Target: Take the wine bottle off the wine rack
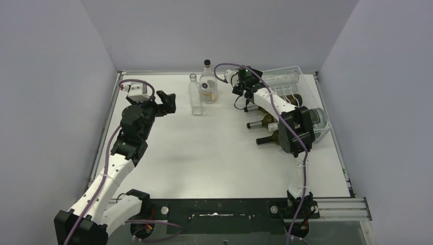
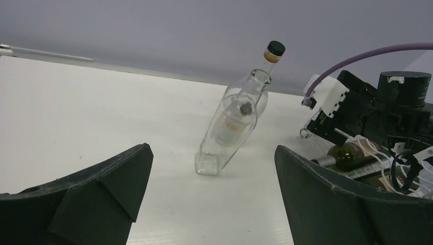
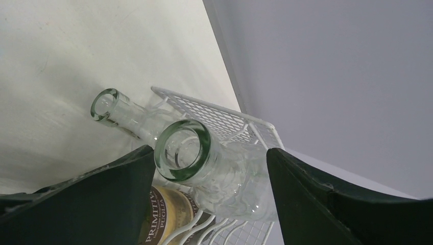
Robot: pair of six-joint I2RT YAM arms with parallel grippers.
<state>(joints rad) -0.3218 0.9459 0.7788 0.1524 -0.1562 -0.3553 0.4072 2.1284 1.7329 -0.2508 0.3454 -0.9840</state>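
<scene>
Clear glass fills the gap of the right pincer (image 3: 209,152). Its two fingers stand spread, one on each side of the open mouth of a clear bottle (image 3: 224,176), and I see no contact with the neck. State: released, holding nothing. The bottle lies on its side in the rack (image 3: 214,115), mouth toward the pincer, body running away from it into the white wire. I judge it to be the bottle to remove, though the task does not say which.

Progress: early. The approach looks complete. Closing on the neck, lifting and drawing the bottle out remain to be done.

Surroundings of the right pincer:
- Ahead, beyond the finger on the left of the wrist view, a second clear bottle (image 3: 117,115) lies alongside, mouth facing the same way.
- Just under that same finger lies a dark bottle (image 3: 163,214) with a cream label. I judge it close enough to be nudged when the fingers close.

The left pincer (image 2: 213,150) is also spread and empty, above the table (image 1: 214,153), well apart from the rack. Straight ahead of it stand a square bottle (image 2: 230,122) and, just behind, a capped bottle (image 2: 273,51). Both stand between the two pincers, so a pull-out toward the left pincer must stop short of them.
</scene>
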